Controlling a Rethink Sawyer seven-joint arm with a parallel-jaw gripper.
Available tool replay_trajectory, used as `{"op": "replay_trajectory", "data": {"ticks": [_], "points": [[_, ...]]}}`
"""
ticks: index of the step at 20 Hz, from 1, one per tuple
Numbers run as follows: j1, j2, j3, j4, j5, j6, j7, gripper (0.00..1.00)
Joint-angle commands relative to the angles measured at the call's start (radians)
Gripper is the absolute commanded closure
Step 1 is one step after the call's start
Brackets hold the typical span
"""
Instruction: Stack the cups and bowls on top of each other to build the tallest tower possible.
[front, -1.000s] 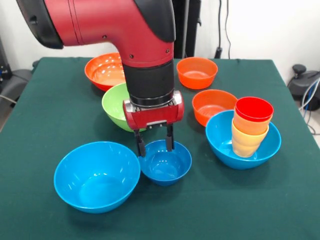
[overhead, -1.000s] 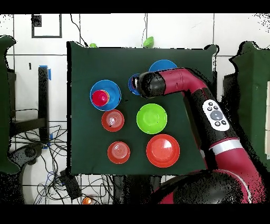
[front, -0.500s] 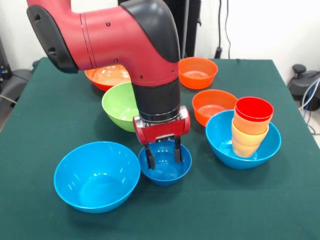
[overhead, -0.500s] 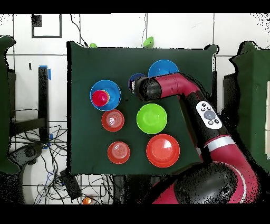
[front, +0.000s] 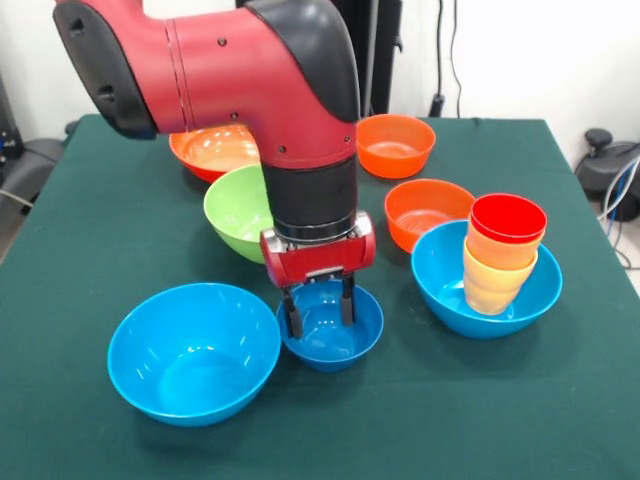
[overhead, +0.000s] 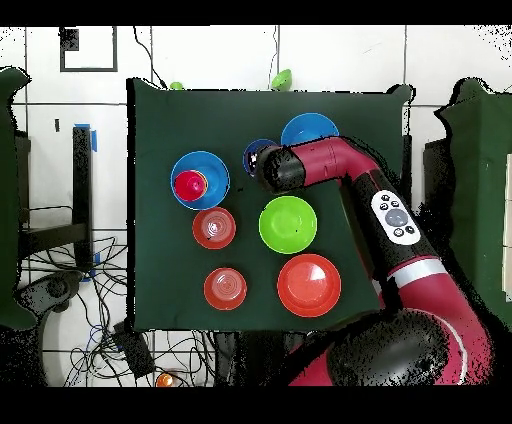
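We have the gripper (front: 319, 308) down over the small dark blue bowl (front: 335, 343), fingers spread. One finger sits inside the bowl's left rim, the other inside the cavity near the back wall. Fingers are apart, and we can't confirm either one is pressing the rim, so we count nothing as gripped.

Using the small dark blue bowl as landmark, front view:
- large light blue bowl (front: 193, 350) just beside it on the left, rims nearly touching, empty
- green bowl (front: 232, 210) behind it to the left, partly hidden by the arm (front: 250, 70)
- tower (front: 500, 262) to its right, apart from it: second light blue bowl (front: 445, 280) as base, nested yellow-orange cups inside, red cup (front: 508, 220) on top, column leaning slightly
- small orange bowl (front: 425, 208) behind and right, touching the tower base's rim
- another small orange bowl (front: 394, 145) further back
- large orange bowl (front: 210, 150) far back left, behind the arm

In the overhead view the wrist covers the right side of the dark blue bowl; the left side shows. The further small orange bowl (overhead: 225, 288) sits well away from it, next to the large orange one.

All on the green table cloth (front: 100, 250).
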Motion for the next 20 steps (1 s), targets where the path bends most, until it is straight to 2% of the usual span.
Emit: {"op": "replay_trajectory", "data": {"ticks": [1, 4, 7, 10, 14, 17, 20], "points": [[0.032, -0.072, -0.027, 0.024, -0.042, 0.131, -0.286, 0.00], [0.029, -0.115, -0.014, 0.053, -0.007, 0.161, -0.276, 0.00], [0.020, -0.162, 0.017, 0.063, 0.060, 0.234, -0.286, 0.00], [0.020, -0.173, 0.028, 0.049, 0.090, 0.273, -0.298, 0.00], [0.013, -0.143, 0.023, 0.037, 0.064, 0.241, -0.312, 0.00], [-0.009, -0.086, 0.005, 0.016, 0.022, 0.199, -0.328, 0.00], [-0.022, -0.075, 0.013, 0.017, 0.020, 0.203, -0.360, 0.00]]}}
